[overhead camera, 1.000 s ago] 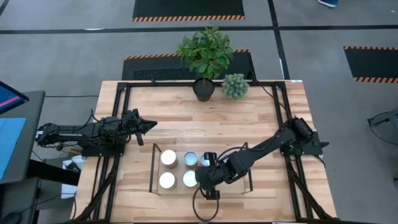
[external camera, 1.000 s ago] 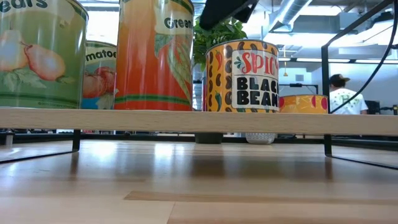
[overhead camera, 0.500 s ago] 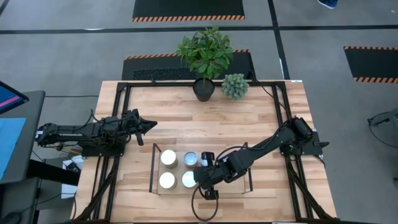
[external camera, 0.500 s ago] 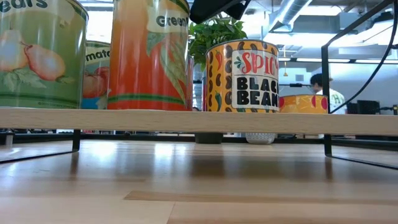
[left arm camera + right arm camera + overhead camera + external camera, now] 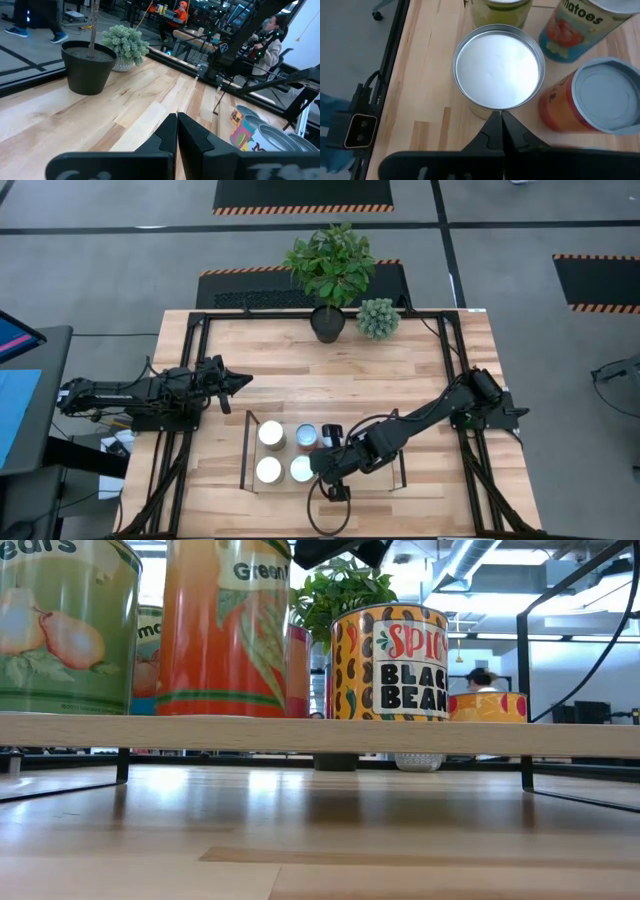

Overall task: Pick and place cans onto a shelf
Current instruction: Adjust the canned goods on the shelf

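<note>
The shelf (image 5: pixel 390 480), a light-wood board (image 5: pixel 320 733) with dark wire end frames, carries several cans. My right gripper (image 5: pixel 318 465) is shut beside the near middle can (image 5: pixel 302 469), which has a silver top (image 5: pixel 497 67) and orange sides (image 5: pixel 225 630). A green pear can (image 5: pixel 60 625) stands to its left, and a tomato can (image 5: pixel 580 30) behind that one. An orange can with a pale-blue top (image 5: pixel 605 95) stands behind the pushed can. A black-bean can (image 5: pixel 390 660) stands farther right. My left gripper (image 5: pixel 243 380) waits shut over the table's left part. My right gripper (image 5: pixel 501 117) touches the silver-topped can with its shut fingertips at the rim's right side (image 5: pixel 499 108). The fingers come from the table's right, slanting down. The can stands upright with its base on the shelf board.
A dark plant pot (image 5: pixel 327 323) and a small pale-green plant (image 5: pixel 378 318) stand at the table's far edge. Another orange can (image 5: pixel 488 705) shows far right in the low view. A person (image 5: pixel 480 680) sits in the room behind. Bare wood lies between my left gripper and the shelf.
My right gripper has moved toward the table's left edge, fingers shut. The orange, silver-topped can has slid upright along the shelf board toward the pear can. The other cans have stayed in place.
</note>
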You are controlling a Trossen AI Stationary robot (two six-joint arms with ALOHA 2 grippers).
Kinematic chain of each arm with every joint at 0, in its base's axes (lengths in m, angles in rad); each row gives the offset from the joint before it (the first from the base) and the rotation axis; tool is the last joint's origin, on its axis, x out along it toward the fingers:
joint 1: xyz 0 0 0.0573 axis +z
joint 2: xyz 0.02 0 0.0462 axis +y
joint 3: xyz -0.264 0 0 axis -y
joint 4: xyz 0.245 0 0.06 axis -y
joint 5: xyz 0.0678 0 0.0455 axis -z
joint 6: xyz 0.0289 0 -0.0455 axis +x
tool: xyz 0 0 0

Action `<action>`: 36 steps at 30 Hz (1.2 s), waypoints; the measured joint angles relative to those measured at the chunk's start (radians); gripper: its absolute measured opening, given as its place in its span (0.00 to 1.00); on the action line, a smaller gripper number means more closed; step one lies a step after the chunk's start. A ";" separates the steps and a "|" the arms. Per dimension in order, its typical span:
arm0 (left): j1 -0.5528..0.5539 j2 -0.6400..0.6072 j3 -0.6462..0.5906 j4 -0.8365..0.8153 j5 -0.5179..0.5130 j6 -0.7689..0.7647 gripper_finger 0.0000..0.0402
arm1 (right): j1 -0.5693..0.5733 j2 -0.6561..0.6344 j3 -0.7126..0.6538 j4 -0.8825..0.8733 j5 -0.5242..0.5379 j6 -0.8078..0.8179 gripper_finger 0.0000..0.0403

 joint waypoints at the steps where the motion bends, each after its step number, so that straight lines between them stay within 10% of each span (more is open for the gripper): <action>1: 0.000 0.000 0.000 0.000 0.000 0.000 0.00 | 0.000 0.000 0.000 0.005 0.001 0.000 0.00; 15: 0.000 0.000 0.000 -0.001 0.052 -0.001 0.00 | 0.007 -0.031 -0.002 -0.140 0.193 0.066 0.00; 36: 0.000 0.000 0.000 -0.021 0.051 -0.001 0.00 | -0.136 -0.031 -0.025 -0.214 0.091 -0.011 0.01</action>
